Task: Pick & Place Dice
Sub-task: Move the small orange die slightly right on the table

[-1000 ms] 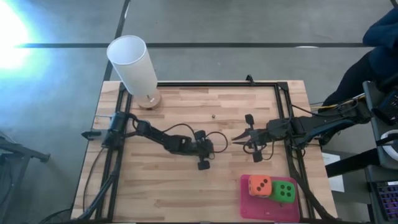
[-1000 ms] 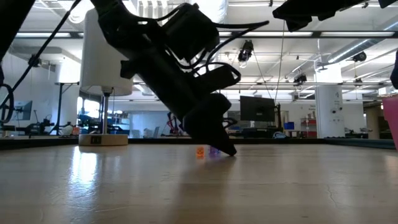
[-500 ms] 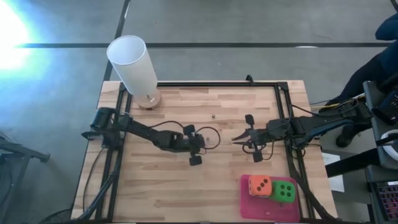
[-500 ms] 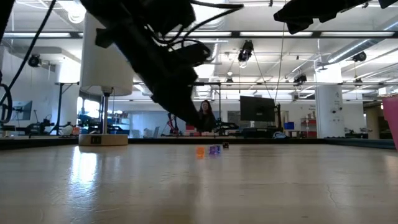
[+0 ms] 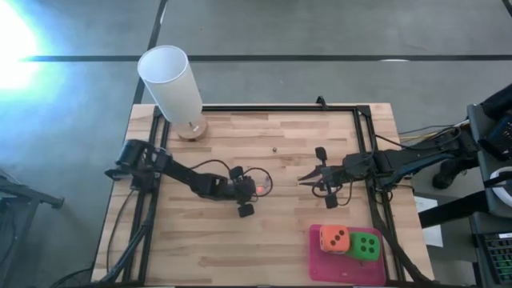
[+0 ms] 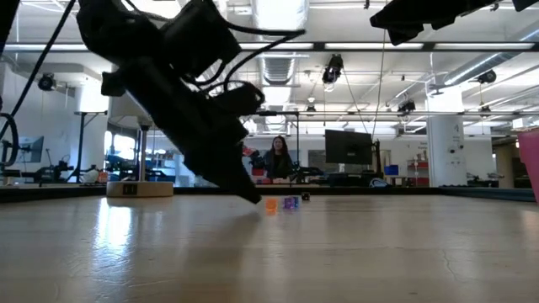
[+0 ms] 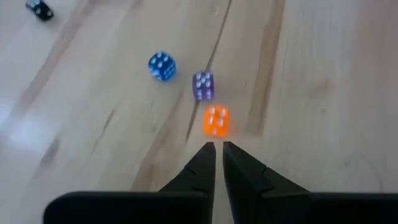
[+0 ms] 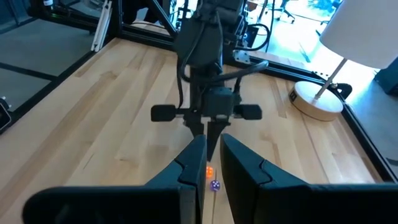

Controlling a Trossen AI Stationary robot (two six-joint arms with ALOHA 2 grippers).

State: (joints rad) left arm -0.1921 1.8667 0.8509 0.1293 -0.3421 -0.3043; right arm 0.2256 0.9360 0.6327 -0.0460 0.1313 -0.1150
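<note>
Just ahead of left gripper [image 7: 217,149] tips: small orange die [image 7: 216,120].

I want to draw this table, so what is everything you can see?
Big dice: two, orange and green, on the pink mat.
Pink mat: one, table's near right corner.
Tiny dice: three, orange, purple, blue, mid-table, before the left gripper.
Small dark thing: one, beyond them.
Lamp: one, white, far left corner.
Table: one, wooden.
Person: one, far behind.
Left gripper: dark, shut, mid-table.
Right gripper: dark, shut, right of middle.
</note>
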